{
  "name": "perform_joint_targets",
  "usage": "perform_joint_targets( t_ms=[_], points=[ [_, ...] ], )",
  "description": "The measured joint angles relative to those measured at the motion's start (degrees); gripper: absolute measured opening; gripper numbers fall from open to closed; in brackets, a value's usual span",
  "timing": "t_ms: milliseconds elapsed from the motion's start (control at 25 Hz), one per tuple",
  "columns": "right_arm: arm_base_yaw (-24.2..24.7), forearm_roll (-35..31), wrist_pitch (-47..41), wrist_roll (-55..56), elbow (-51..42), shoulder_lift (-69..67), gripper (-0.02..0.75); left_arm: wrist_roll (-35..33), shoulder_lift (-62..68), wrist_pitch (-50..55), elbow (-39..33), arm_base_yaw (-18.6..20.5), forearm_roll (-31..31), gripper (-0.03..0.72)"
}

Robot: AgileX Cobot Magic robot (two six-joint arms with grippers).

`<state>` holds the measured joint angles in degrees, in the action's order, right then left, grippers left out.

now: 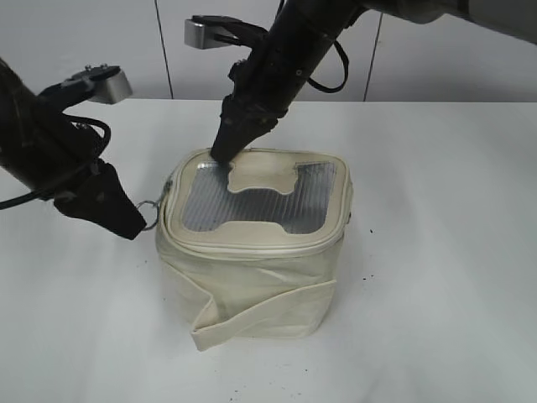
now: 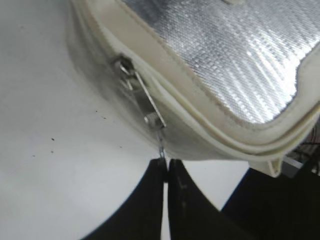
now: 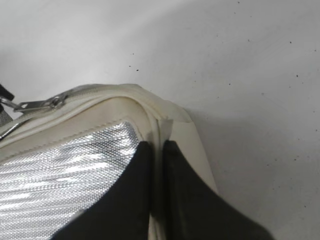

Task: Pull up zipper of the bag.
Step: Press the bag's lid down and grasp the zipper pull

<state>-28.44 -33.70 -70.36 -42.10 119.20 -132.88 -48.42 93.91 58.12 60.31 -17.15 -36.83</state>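
Note:
A cream boxy bag (image 1: 252, 277) with a silver mesh lid panel (image 1: 252, 197) stands on the white table. Its zipper runs round the lid rim. My left gripper (image 1: 134, 225) is at the bag's left side, shut on the thin metal ring at the end of the zipper pull (image 2: 150, 102); the fingertips (image 2: 166, 161) pinch it just off the bag wall. My right gripper (image 1: 223, 154) presses down on the lid's far left corner, shut on the cream rim seam (image 3: 159, 132). The zipper slider also shows in the right wrist view (image 3: 52, 102).
The white table (image 1: 436, 252) stretches round the bag, with a pale panelled wall behind. A loose cream strap flap (image 1: 252, 315) wraps the bag's front near the table.

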Motion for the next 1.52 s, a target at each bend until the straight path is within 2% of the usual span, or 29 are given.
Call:
perform_joint_targets(
  t_ms=[240,360,640,840,1000,1160,1400,1480,1520],
  points=[
    [0.0,-0.13,-0.05,0.16,0.0,0.0,0.016,3.1,-0.54,3.4,-3.13,-0.13,-0.39,-0.003],
    [0.0,-0.09,-0.05,0.29,0.0,-0.05,0.016,3.61,-1.14,4.23,-4.79,-2.02,-0.58,-0.003],
    [0.0,0.01,-0.05,0.92,0.04,-0.05,0.016,8.02,-3.21,3.79,-7.35,-12.63,-1.39,-0.003],
    [0.0,0.01,-0.05,1.11,0.04,-0.05,0.016,9.71,-3.28,-4.66,-7.48,-20.85,-7.03,-0.003],
    [0.1,-0.17,-0.05,1.24,0.04,-0.05,0.016,9.96,-3.28,-11.32,-7.48,-26.01,-10.78,-0.003],
    [0.1,-0.17,-0.05,1.29,0.11,-0.05,0.016,11.72,-3.28,-12.57,-7.48,-26.91,-10.08,-0.003],
    [0.1,-0.17,-0.05,2.66,0.2,-0.05,0.018,16.98,-3.28,-11.82,-7.48,-27.21,-4.98,0.001],
    [0.17,-0.12,-0.05,4.12,0.23,-0.05,0.05,18.79,-3.28,-11.44,-7.48,-27.25,-4.67,0.046],
    [0.17,0.01,-0.05,4.81,0.36,-0.05,0.08,19.42,-3.28,-11.17,-7.48,-27.25,-4.51,0.098]
  ],
)
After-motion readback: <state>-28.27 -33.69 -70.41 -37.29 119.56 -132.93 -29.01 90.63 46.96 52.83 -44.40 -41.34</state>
